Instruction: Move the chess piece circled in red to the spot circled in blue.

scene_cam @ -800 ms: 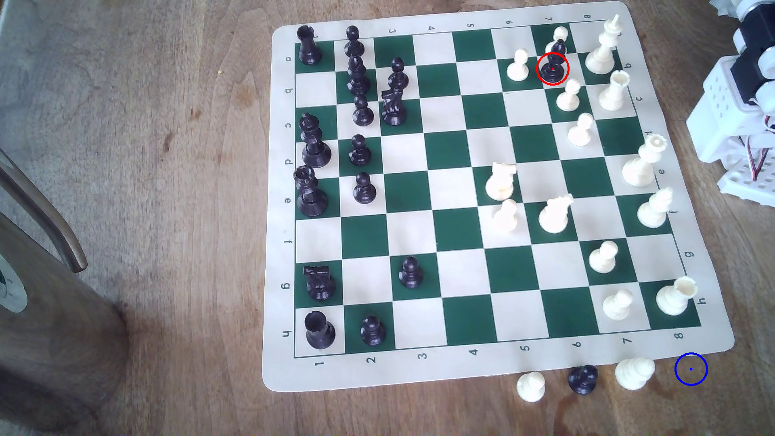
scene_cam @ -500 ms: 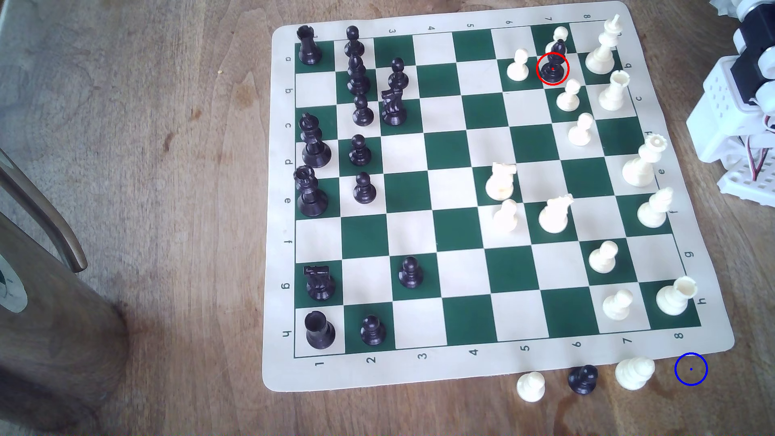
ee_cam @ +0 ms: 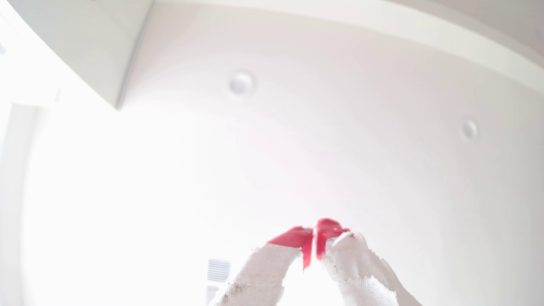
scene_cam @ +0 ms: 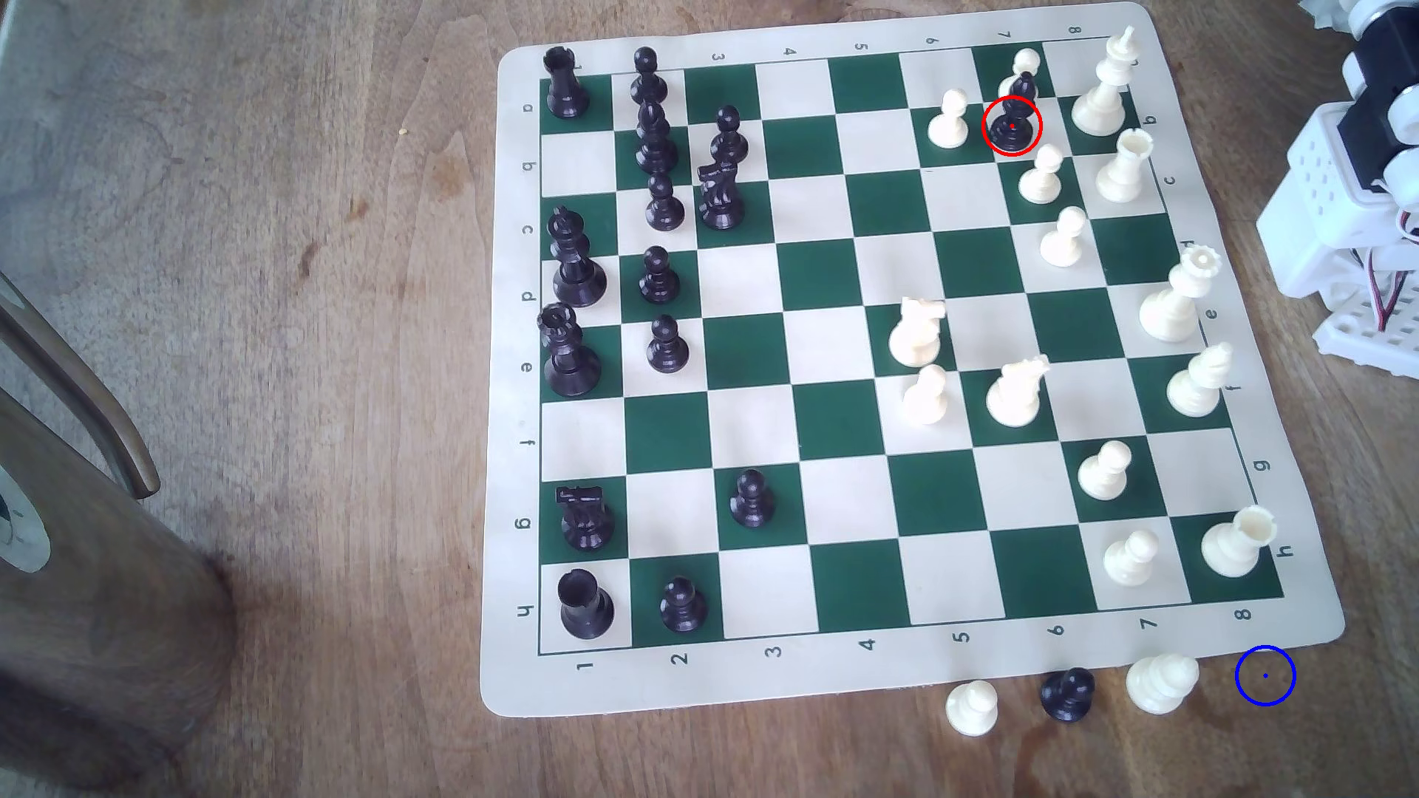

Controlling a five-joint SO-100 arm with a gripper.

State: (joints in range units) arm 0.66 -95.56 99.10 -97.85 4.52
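The black bishop [scene_cam: 1012, 115] stands upright inside the red ring, near the 1 o'clock corner of the board [scene_cam: 845, 683] in the exterior view; a white pawn [scene_cam: 949, 119] stands just beside it at 9 o'clock, and another white pawn [scene_cam: 1025, 65] stands close behind it at 12 o'clock; the white king [scene_cam: 1106, 84] is near at 3 o'clock. The blue ring [scene_cam: 1265, 675] marks bare wood on the tabletop [scene_cam: 269, 307], just off the board's 5 o'clock corner; a white piece [scene_cam: 1161, 681] lies just beside it at 9 o'clock. The arm [scene_cam: 1359, 192] sits off the board at 3 o'clock, well apart from the bishop. In the wrist view the claw [ee_cam: 314, 235] points up at a white ceiling; its red tips touch, so it is closed and holds nothing.
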